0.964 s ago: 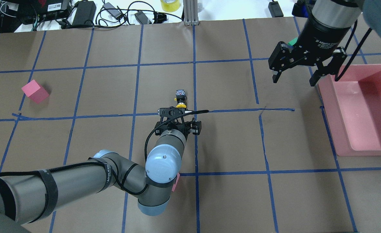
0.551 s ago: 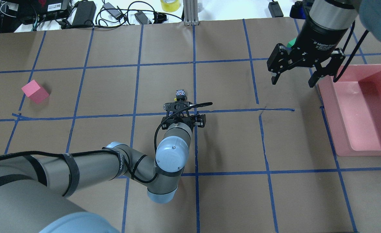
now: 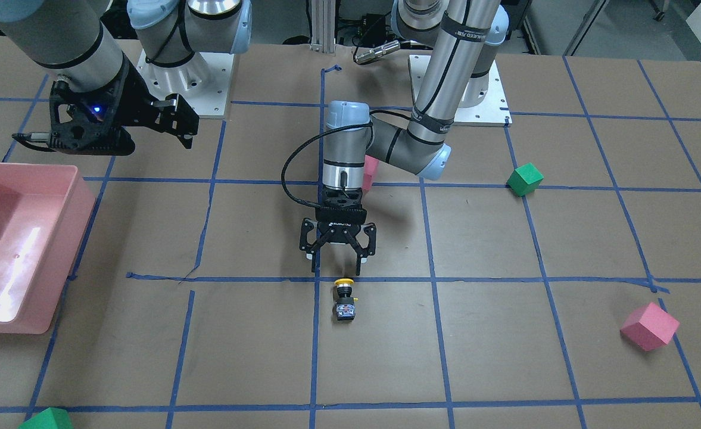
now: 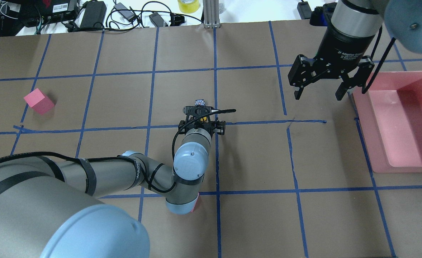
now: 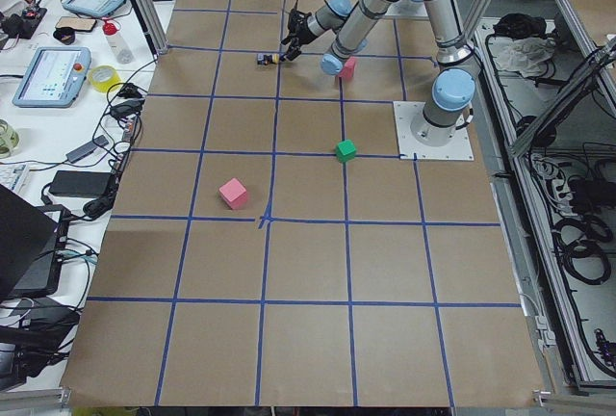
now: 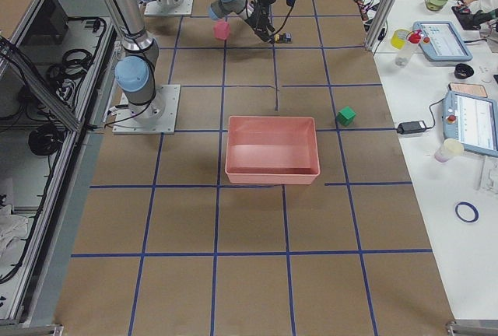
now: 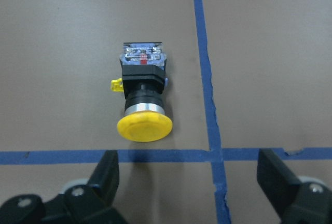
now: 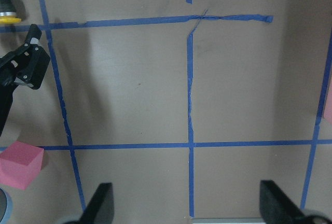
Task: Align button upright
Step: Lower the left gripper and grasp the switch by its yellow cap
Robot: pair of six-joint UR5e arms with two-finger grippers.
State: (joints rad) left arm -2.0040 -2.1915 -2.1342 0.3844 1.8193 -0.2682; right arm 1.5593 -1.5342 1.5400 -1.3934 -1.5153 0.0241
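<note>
Left jaws: wide apart, empty, hovering low over the desk (image 7: 62,37), tips just short of the blue tape line (image 7: 52,156) in the wrist cam. Just beyond that line lies the button (image 7: 143,97), on its side, not yet upright. Its yellow cap (image 7: 144,127) faces the jaws and the contact block (image 7: 142,60) points away, so the long axis runs straight out from the robot, approx. parallel to the 2nd tape strip (image 7: 205,79) beside it. Button sits fwd of the jaws & off-centre, nearer 1 finger (image 7: 106,175) than the other. Likely next: advance, centre, close across the collar. Farther off, right jaws hang apart, holding nothing, by the pink bin (image 4: 372,139), well apart from the button. Left arm is clearly nearer.
</note>
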